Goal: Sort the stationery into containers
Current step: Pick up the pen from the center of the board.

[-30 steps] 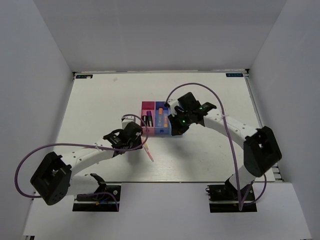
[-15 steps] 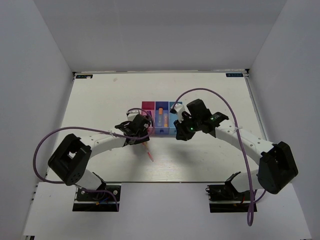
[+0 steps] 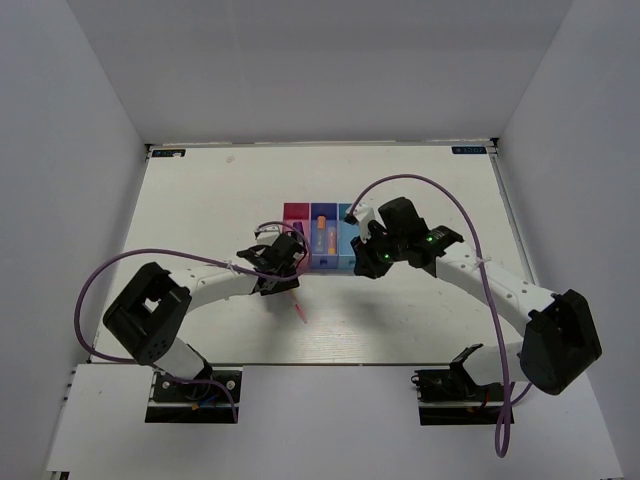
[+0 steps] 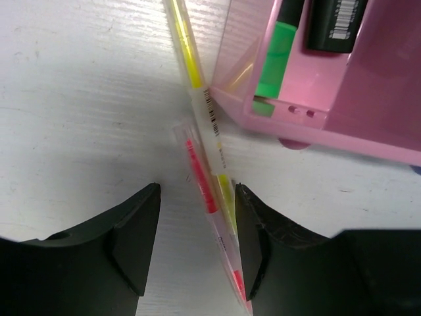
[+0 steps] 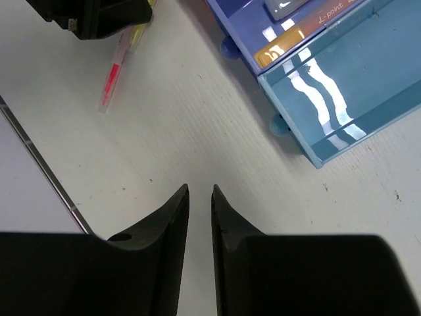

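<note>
Looking down from above, you see the white table (image 3: 200, 200) with both arms reaching in toward its middle, where three joined bins stand in a row: the pink bin (image 3: 295, 211) on the left, the blue bin (image 3: 322, 214) in the middle and the teal bin (image 3: 345, 213) on the right. Your left gripper (image 4: 197, 243) is just on the near side of the pink bin. It is released, with its fingers spread wide on either side of two pens lying on the table. Your right gripper (image 5: 199, 217) hangs on the near side of the teal bin. Its fingers are drawn almost together, with only a thin slit between them, and they grasp nothing. Inside the pink bin lie a green-capped marker (image 4: 279, 52) and a dark marker (image 4: 335, 23) with a barcode label. An orange marker (image 5: 296, 36) lies in the blue bin. Outside the bins, the pale-yellow pen (image 4: 197, 99) runs up beside the pink bin's near corner. The red-pink pen (image 4: 200, 174) lies right against it, reaching a little nearer to you.
</note>
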Motion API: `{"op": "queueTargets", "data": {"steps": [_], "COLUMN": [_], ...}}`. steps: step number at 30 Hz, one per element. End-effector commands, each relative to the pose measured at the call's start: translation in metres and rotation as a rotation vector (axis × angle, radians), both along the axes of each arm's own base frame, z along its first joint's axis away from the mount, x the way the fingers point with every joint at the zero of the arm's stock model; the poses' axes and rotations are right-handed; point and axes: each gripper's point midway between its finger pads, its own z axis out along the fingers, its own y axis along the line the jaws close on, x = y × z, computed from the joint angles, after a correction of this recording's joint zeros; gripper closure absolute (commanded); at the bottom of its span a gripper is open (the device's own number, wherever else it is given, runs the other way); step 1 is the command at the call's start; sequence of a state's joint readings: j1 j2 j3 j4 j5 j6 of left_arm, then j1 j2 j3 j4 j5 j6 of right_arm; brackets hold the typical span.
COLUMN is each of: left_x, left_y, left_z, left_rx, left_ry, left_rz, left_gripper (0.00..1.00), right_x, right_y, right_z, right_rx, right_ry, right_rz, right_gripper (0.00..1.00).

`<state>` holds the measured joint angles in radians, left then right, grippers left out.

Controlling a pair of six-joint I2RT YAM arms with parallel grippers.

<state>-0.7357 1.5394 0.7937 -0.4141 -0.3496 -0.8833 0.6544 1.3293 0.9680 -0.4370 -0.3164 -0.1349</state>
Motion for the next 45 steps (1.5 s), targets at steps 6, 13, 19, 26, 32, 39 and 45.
{"op": "queueTargets", "data": {"steps": [6, 13, 19, 26, 32, 39, 45], "left_x": [-0.019, -0.028, -0.042, -0.068, -0.080, -0.085, -0.095], "left_y": [0.029, 0.045, 0.048, 0.064, 0.071, 0.071, 0.076], "left_z": [0.007, 0.008, 0.009, 0.012, 0.002, -0.017, -0.024], "left_rx": [0.102, 0.132, 0.136, 0.140, 0.160, 0.168, 0.178], "left_ry": [0.011, 0.018, 0.044, 0.053, 0.090, 0.122, 0.144], "left_rz": [0.014, 0.026, 0.018, 0.034, 0.029, 0.035, 0.041], "left_gripper": [0.40, 0.40, 0.41, 0.41, 0.41, 0.47, 0.75], "right_x": [0.007, 0.008, 0.009, 0.010, 0.011, 0.011, 0.012], "right_y": [0.001, 0.000, -0.001, -0.003, -0.004, -0.008, -0.010], "right_z": [0.017, 0.019, 0.022, 0.024, 0.028, 0.030, 0.033], "right_rx": [0.052, 0.060, 0.070, 0.076, 0.087, 0.096, 0.107], "right_ry": [-0.052, -0.046, -0.053, -0.057, -0.064, -0.065, -0.068], "right_rz": [-0.023, -0.040, -0.047, -0.052, -0.061, -0.074, -0.080], "right_gripper": [0.76, 0.76, 0.76, 0.76, 0.76, 0.75, 0.75]}}
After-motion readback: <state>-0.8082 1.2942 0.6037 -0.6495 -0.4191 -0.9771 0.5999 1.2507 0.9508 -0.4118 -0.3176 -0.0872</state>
